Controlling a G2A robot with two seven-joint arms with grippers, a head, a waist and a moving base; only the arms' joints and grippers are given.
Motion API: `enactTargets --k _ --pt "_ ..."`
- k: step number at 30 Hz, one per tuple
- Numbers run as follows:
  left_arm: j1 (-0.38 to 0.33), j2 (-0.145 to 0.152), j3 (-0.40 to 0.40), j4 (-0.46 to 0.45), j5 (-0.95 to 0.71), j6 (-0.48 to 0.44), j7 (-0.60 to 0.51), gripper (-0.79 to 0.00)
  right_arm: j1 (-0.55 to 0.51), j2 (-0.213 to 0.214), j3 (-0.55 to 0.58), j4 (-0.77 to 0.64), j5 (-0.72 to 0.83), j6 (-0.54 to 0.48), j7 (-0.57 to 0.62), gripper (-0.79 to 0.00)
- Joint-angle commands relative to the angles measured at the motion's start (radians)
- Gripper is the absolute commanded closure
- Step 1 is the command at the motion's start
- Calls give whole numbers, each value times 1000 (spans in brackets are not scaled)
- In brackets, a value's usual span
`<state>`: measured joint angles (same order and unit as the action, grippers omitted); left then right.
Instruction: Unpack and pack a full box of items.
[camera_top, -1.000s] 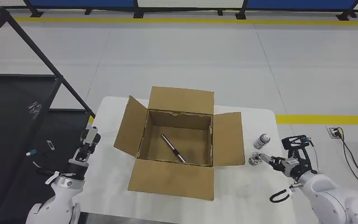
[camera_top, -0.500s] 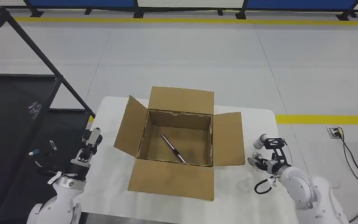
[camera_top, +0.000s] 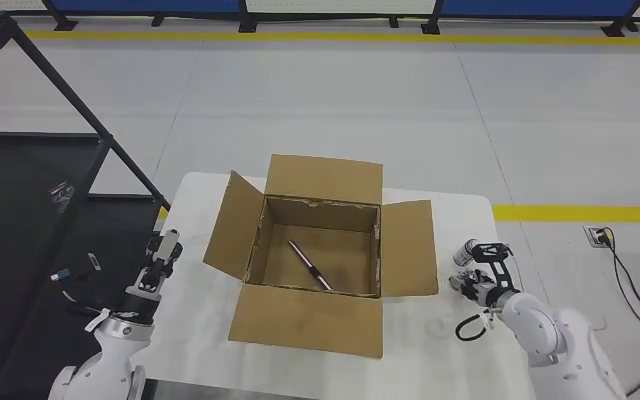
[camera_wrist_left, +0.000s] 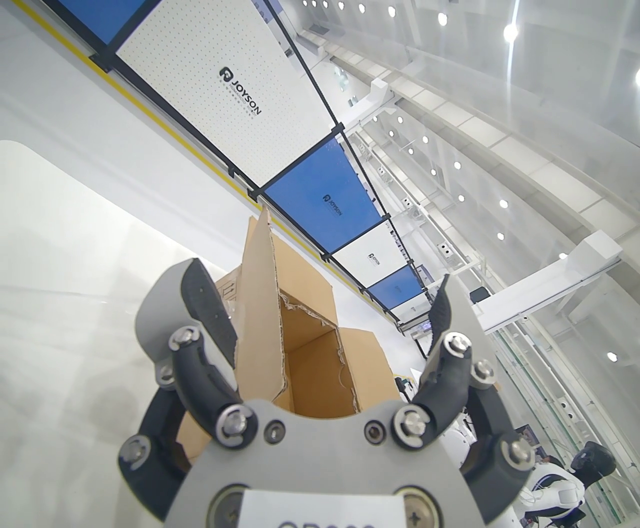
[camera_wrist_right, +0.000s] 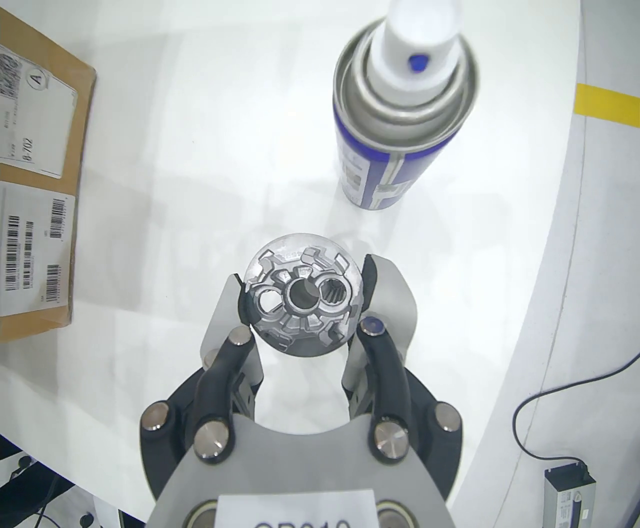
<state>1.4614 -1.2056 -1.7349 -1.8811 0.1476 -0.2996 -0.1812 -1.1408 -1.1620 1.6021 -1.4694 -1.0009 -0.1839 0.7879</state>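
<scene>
An open cardboard box (camera_top: 305, 322) sits in the middle of a white table (camera_top: 200, 300), all four flaps folded outward. Inside the box, on its floor, lies one slim dark rod (camera_top: 309, 264), set at a slant.

To the robot's right of the box, beyond the right flap, the right gripper (camera_wrist_right: 305, 292) is down at table level. Its two fingers press against opposite sides of a round metal disc (camera_wrist_right: 302, 295), a cast part with a centre hole and raised ribs, face up. Whether the disc is lifted off the table or resting on it cannot be told. Just beyond the disc, a little farther from the robot and also to the right of the box, a blue and white spray can (camera_wrist_right: 395, 125) stands upright, apart from both disc and fingers. White barcode labels (camera_wrist_right: 35, 240) are stuck on the box's right side wall, which faces the gripper.

To the robot's left of the box, well apart from it and near the table's edge, the left gripper (camera_wrist_left: 320, 295) hangs with its fingers spread wide and nothing between them, pointing toward the box's left flap.
</scene>
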Motion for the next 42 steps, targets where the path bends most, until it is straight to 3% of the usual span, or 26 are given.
enactTargets --k 1,9,13,17,24,29,35,42 --pt "-2 0 1 1 1 -1 -1 -785 -24 5 32 -58 19 -10 -2 0" --pt "-15 1 9 9 -1 -1 -11 -785 -121 14 120 -447 11 88 -21 0" --pt "-17 1 4 15 -10 -3 -8 -785 -105 11 60 -577 13 107 -37 0" --pt "-6 0 -8 17 -23 -7 10 -785 -32 3 -85 -610 -45 153 -34 0" --pt "10 0 -32 14 -36 -8 33 -785 204 -32 -395 -443 -47 142 11 0" --pt "10 0 -39 9 -37 -7 38 -785 436 -82 -620 -156 21 122 158 0" --pt "14 0 -56 17 -46 -9 43 -785 622 -155 -778 180 143 133 128 0" --pt "18 0 -62 19 -50 -13 41 -785 714 -234 -902 433 180 179 35 0"
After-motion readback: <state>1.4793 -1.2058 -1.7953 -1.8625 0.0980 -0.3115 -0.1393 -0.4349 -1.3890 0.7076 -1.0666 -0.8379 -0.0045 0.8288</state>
